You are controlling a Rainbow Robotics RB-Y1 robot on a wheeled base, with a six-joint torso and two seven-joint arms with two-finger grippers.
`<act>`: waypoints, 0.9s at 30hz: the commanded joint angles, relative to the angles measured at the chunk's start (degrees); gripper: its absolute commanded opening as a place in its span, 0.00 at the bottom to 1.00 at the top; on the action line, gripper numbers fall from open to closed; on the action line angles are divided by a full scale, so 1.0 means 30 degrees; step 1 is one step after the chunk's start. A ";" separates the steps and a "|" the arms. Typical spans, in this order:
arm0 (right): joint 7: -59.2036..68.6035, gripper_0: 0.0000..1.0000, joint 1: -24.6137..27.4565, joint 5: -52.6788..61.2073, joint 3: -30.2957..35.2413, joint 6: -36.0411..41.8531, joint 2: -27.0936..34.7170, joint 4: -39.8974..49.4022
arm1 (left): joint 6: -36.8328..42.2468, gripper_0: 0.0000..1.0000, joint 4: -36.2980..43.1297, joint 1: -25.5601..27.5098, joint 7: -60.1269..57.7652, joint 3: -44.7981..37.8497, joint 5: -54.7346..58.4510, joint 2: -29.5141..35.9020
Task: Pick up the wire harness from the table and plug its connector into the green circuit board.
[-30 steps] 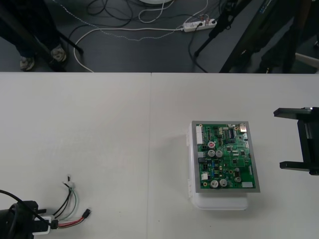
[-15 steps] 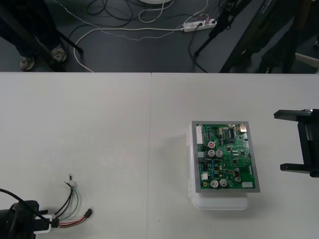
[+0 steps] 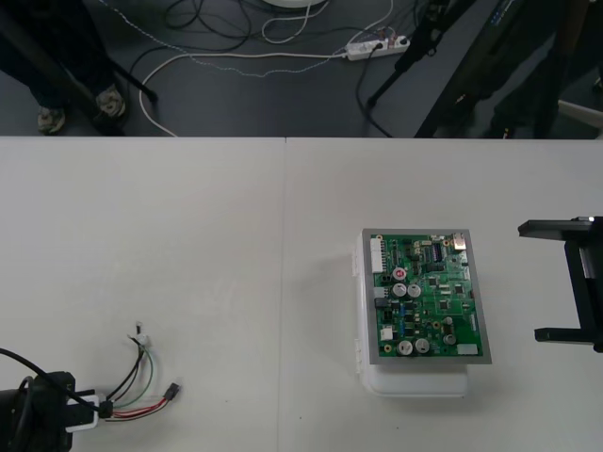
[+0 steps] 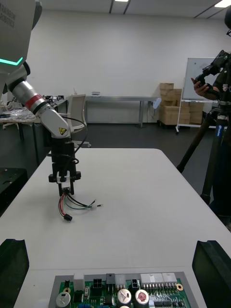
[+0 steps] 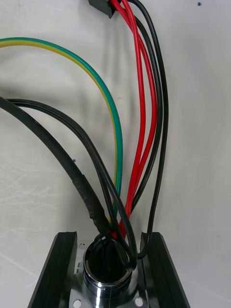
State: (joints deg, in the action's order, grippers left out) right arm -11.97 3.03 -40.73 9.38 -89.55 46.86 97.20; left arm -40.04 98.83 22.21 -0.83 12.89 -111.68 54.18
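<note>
Harness socket [image 5: 107, 281] clamped in left gripper [image 5: 109, 240]; right gripper [image 3: 529, 281] wide open beside board [image 3: 429, 297].

The harness [image 3: 141, 395], perhaps off the table [image 3: 236, 264], sits left of the board [image 3: 426, 297].

Red, black, green wire harness [image 5: 147, 106], socket [image 5: 107, 276] pinched in left hand [image 5: 109, 238], green circuit board [image 3: 426, 297] lying flat, well apart

Front view steeply overhead — right wrist low, level; both share circuit board [image 3: 426, 298].
</note>
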 commanded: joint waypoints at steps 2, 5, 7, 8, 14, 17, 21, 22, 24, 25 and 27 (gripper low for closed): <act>0.0181 1.00 0.0486 0.0832 -0.0313 -0.0151 0.1078 0.0528 | -0.1362 0.00 0.0427 -0.0284 0.1830 -0.1924 0.1073 0.0808; 0.0123 1.00 0.0486 0.0832 -0.0284 -0.0151 0.1108 0.0499 | -0.2299 0.00 0.0661 -0.0108 0.1918 -0.2773 0.1395 0.0808; 0.0123 1.00 0.0486 0.0832 -0.0254 -0.0151 0.1108 0.0411 | -0.3003 0.00 0.0837 0.0009 0.1976 -0.3330 0.1688 0.0808; 0.0123 1.00 0.0486 0.0832 -0.0284 -0.0151 0.1108 0.0323 | -0.3501 0.00 0.0954 0.0068 0.1976 -0.3740 0.1893 0.0808; 0.0035 1.00 0.0486 0.0832 -0.0254 -0.0151 0.1225 0.0235 | -0.5815 0.00 0.1481 0.0390 0.2006 -0.5586 0.3036 0.0808; 0.0064 1.00 0.0486 0.0832 -0.0254 -0.0151 0.1225 0.0235 | -0.7075 0.00 0.1657 0.0390 0.2006 -0.6406 0.3768 0.0808; 0.0211 1.00 0.0486 0.0861 -0.0196 -0.0151 0.1254 0.0235 | -0.8862 0.00 0.1862 0.0361 0.1918 -0.7461 0.4940 0.0808; 0.0211 1.00 0.0486 0.0890 -0.0166 -0.0151 0.1225 0.0206 | -0.9096 0.00 0.1921 0.0361 0.1888 -0.7636 0.5087 0.0779; 0.0328 1.00 0.0486 0.1007 -0.0196 -0.0151 0.1254 0.0030 | -1.0092 0.00 0.2155 0.0361 0.1859 -0.8369 0.5585 0.0720; 0.0328 1.00 0.0456 0.1007 -0.0166 -0.0151 0.1254 -0.0028 | -1.0356 0.00 0.2243 0.0332 0.1830 -0.8574 0.5702 0.0661; 0.0387 1.00 0.0427 0.1007 -0.0196 -0.0151 0.1254 -0.0204 | -1.1147 0.00 0.2390 0.0273 0.1771 -0.9189 0.6054 0.0515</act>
State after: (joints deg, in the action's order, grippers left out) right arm -11.96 3.58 -38.79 9.29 -89.55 47.98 96.86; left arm -65.35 103.74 22.26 2.30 -10.52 -95.57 54.28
